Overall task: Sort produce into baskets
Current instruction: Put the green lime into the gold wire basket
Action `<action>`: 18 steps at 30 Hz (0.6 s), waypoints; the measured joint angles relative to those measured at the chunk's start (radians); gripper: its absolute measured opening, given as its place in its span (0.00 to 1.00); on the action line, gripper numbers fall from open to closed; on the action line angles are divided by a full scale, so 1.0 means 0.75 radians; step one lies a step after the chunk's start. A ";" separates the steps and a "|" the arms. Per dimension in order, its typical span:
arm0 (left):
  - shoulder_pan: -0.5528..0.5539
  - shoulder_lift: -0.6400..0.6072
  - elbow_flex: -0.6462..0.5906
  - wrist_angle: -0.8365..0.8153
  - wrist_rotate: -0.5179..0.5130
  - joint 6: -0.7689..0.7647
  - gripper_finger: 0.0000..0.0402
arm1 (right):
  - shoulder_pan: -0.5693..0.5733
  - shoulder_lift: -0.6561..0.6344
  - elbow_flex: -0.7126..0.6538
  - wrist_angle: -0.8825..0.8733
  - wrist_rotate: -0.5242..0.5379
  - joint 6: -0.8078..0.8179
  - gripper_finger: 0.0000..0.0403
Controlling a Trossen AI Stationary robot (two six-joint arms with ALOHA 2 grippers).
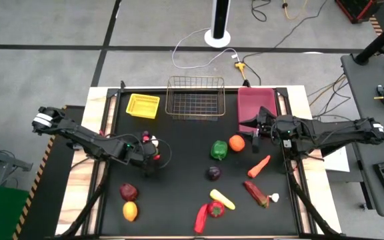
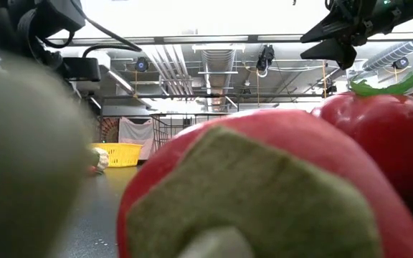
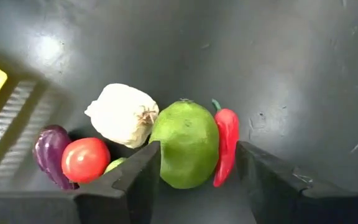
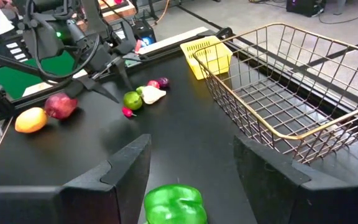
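Observation:
My left gripper (image 3: 197, 180) is open over a small cluster of produce at the table's left. Its fingers stand on either side of a green lime (image 3: 188, 143) and a red chili (image 3: 226, 144). A white garlic (image 3: 123, 115), a red tomato (image 3: 86, 159) and a purple eggplant (image 3: 48, 152) lie beside them. In the high view this gripper (image 1: 151, 153) is near the cluster (image 1: 152, 141). My right gripper (image 4: 191, 168) is open and empty near a green pepper (image 4: 173, 204), next to an orange (image 1: 237, 143). A yellow tray (image 1: 143, 105), a wire basket (image 1: 195, 98) and a pink bin (image 1: 253, 105) stand along the far edge.
More produce lies on the black mat: a purple piece (image 1: 214, 173), a carrot (image 1: 259, 166), a yellow piece (image 1: 222, 198), a red pepper (image 1: 215, 209), a dark red piece (image 1: 129, 192) and a lemon (image 1: 130, 211). The red pepper (image 2: 278, 193) fills most of the low view.

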 joint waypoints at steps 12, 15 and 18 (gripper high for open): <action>0.000 0.000 -0.004 0.008 -0.045 -0.012 0.48 | 0.000 0.001 -0.002 0.000 0.000 0.003 0.54; 0.000 0.000 -0.005 0.008 -0.031 -0.017 0.50 | 0.000 0.001 -0.002 0.000 0.000 0.003 0.54; 0.000 0.000 -0.006 0.009 -0.023 -0.025 0.53 | 0.000 0.001 -0.002 0.000 0.000 0.003 0.54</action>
